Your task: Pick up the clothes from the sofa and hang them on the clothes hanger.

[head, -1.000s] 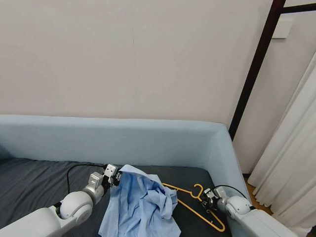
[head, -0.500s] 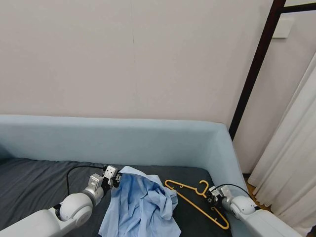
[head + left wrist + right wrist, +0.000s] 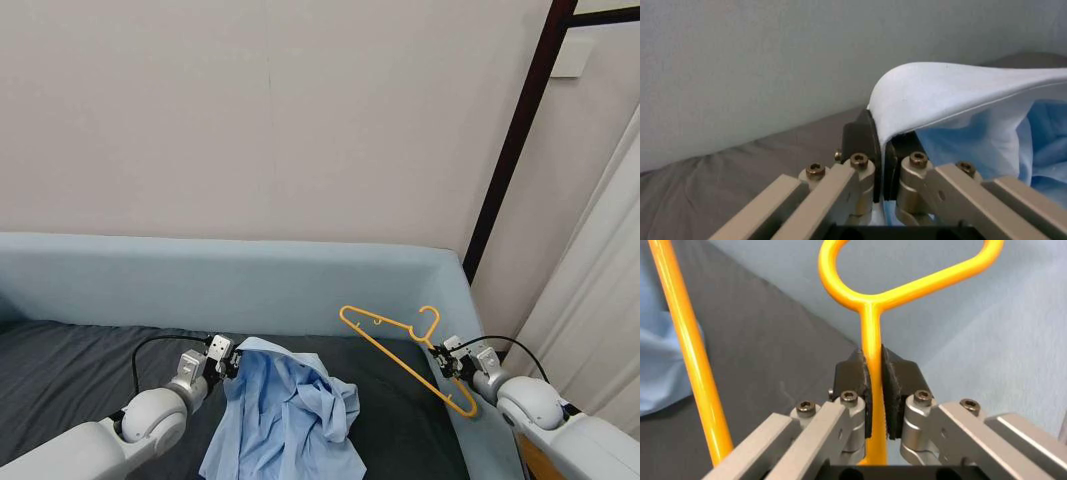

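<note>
- Two grippers were at work over the sofa (image 3: pixel 250 285), whose dark seat cushion (image 3: pixel 70 365) ran off the head view at 8 o'clock.
- At 7 o'clock in that view, the left gripper (image 3: pixel 228 362) was pinching a fold of the light blue shirt (image 3: pixel 285 415). The left wrist view showed the cloth caught between its pressed-together fingers (image 3: pixel 860 140).
- The shirt lay crumpled on the cushion at 6 o'clock, with its lower edge cut off by the frame. Collar and sleeves could not be told apart in the folds.
- At 4 o'clock, the right gripper (image 3: pixel 447 352) was clamped on one shoulder of the orange hanger (image 3: pixel 400 345), just below the hook.
- The hanger hung tilted, clear of the cushion, at 3 o'clock from the shirt and apart from it. In the right wrist view its hook and one bar ran out of frame.
- A black pole (image 3: pixel 515 140) stood at 1 o'clock, its top cropped and its foot hidden behind the sofa's arm.
</note>
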Tool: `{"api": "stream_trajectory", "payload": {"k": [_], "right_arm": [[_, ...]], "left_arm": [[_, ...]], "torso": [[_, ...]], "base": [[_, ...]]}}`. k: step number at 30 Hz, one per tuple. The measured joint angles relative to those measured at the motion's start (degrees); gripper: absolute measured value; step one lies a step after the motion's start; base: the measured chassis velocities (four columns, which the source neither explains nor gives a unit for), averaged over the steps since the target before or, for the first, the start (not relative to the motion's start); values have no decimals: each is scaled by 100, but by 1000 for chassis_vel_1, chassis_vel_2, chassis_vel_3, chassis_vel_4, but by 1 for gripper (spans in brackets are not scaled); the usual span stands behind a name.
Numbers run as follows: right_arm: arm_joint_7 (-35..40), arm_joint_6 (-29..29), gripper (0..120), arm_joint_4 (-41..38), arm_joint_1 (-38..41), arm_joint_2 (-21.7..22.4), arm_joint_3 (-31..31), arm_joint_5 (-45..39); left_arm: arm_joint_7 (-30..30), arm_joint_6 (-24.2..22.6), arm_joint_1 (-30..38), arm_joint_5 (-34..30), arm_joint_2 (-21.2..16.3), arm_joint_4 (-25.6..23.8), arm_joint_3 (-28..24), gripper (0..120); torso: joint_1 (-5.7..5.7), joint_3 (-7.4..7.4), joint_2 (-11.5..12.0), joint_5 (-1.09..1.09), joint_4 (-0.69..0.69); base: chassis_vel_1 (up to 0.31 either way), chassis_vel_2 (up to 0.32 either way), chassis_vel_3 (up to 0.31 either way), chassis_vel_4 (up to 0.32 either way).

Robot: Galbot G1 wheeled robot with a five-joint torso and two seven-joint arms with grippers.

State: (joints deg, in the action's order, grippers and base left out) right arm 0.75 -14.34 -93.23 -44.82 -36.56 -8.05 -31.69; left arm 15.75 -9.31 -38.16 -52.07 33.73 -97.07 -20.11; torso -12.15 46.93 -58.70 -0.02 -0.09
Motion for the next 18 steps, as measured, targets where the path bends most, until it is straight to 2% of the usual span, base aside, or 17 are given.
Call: {"api": "stream_trajectory", "payload": {"k": [9, 11, 18], "right_arm": [[197, 352, 4, -975, -855, 198, 264, 919], [179, 476, 4, -1290, -1061, 272, 271, 1388], [-38, 517, 4, -1785, -1085, 371, -87, 1978]], "left_arm": [[12, -68, 218, -137, -12, 69, -94, 0], [27, -109, 290, -176, 12, 52, -138, 0], [64, -188, 400, -227, 42, 6, -220, 0]], "torso": [[0, 0, 0, 2, 0], [0, 0, 0, 2, -1], [0, 0, 0, 1, 1]], "base": [[0, 0, 0, 0], [0, 0, 0, 0], [0, 0, 0, 0]]}}
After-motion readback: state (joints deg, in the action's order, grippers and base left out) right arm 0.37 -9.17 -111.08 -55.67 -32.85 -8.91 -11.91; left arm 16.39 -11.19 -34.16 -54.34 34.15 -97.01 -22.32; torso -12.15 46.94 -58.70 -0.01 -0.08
